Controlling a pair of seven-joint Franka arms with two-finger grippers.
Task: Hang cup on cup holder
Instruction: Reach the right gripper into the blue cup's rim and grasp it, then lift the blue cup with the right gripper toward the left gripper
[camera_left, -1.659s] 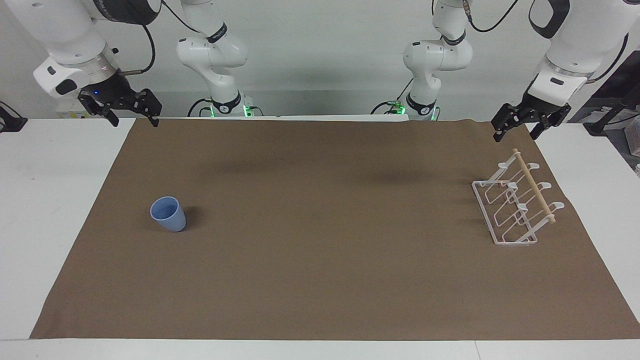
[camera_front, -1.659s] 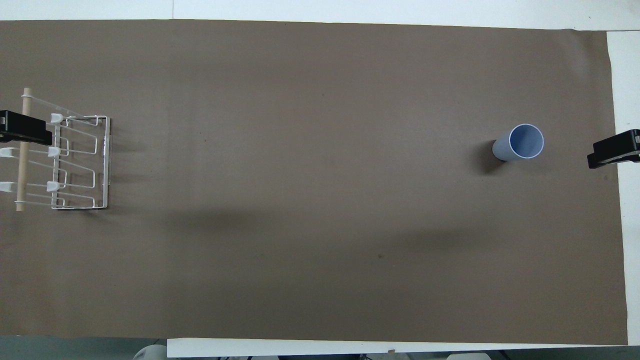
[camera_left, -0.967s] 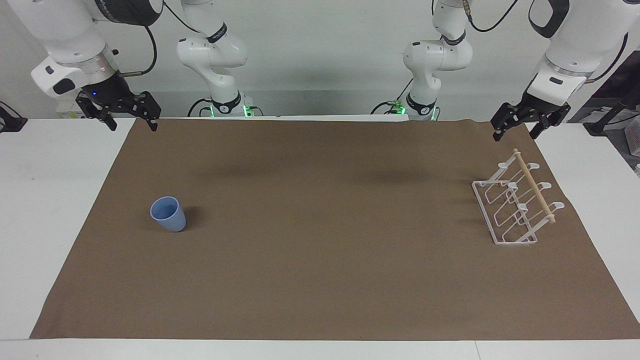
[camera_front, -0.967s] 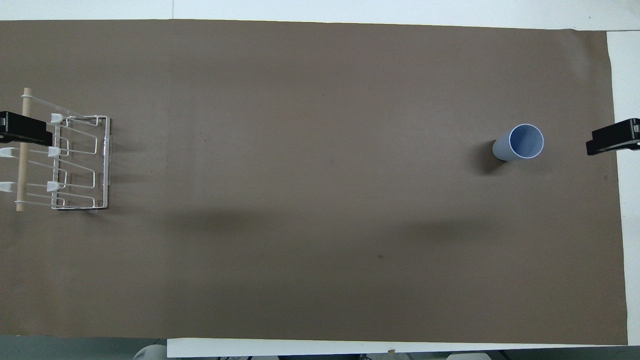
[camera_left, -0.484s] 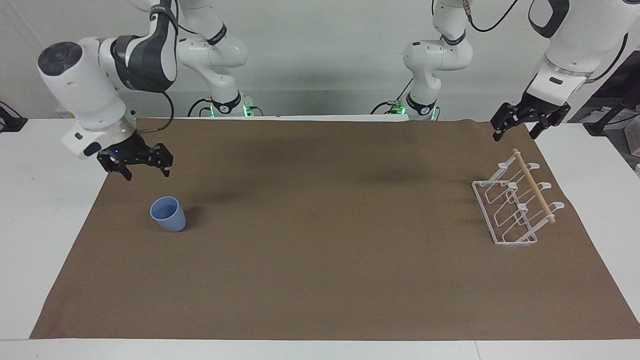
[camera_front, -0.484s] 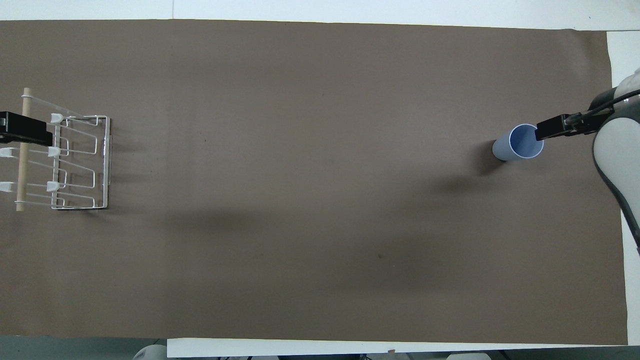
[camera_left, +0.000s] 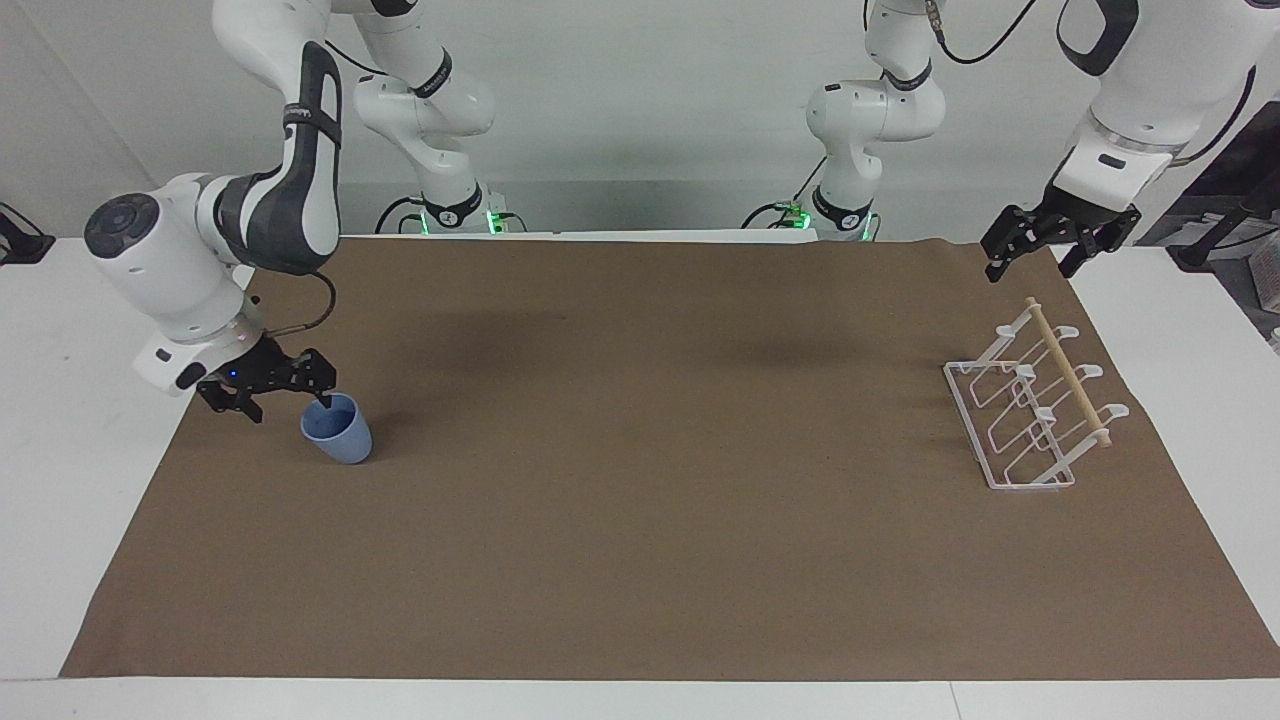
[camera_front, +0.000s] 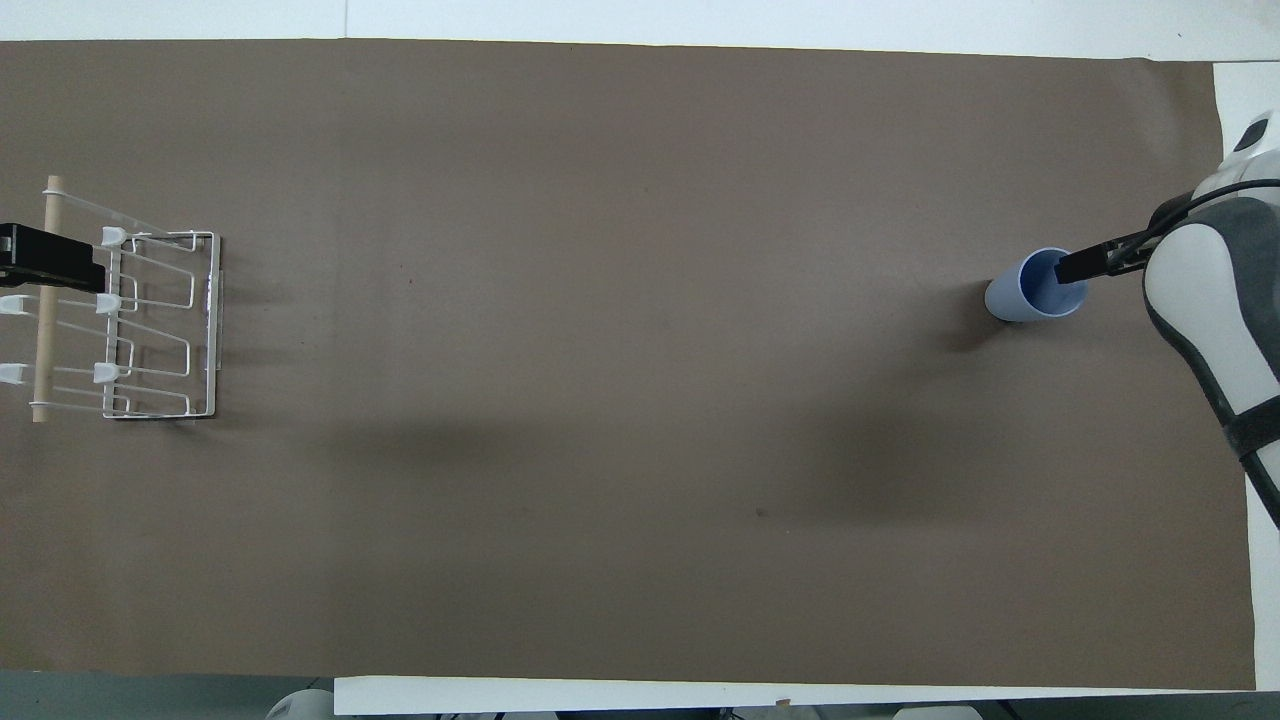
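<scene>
The light blue cup (camera_left: 340, 436) stands upright on the brown mat toward the right arm's end; it also shows in the overhead view (camera_front: 1018, 297). My right gripper (camera_left: 290, 400) is open above the cup; whether it touches the rim I cannot tell. The white wire cup holder (camera_left: 1068, 378) with its wooden dowel stands toward the left arm's end, and shows in the overhead view (camera_front: 213, 320). My left gripper (camera_left: 1030, 262) is open and waits in the air over the holder.
A brown mat (camera_left: 640, 520) covers most of the white table (camera_left: 80, 420). The right arm's forearm (camera_front: 1215, 300) hangs over the mat's edge beside the cup.
My right gripper has come down from over the table's side toward the cup. The cup, the holder and the left arm have not moved.
</scene>
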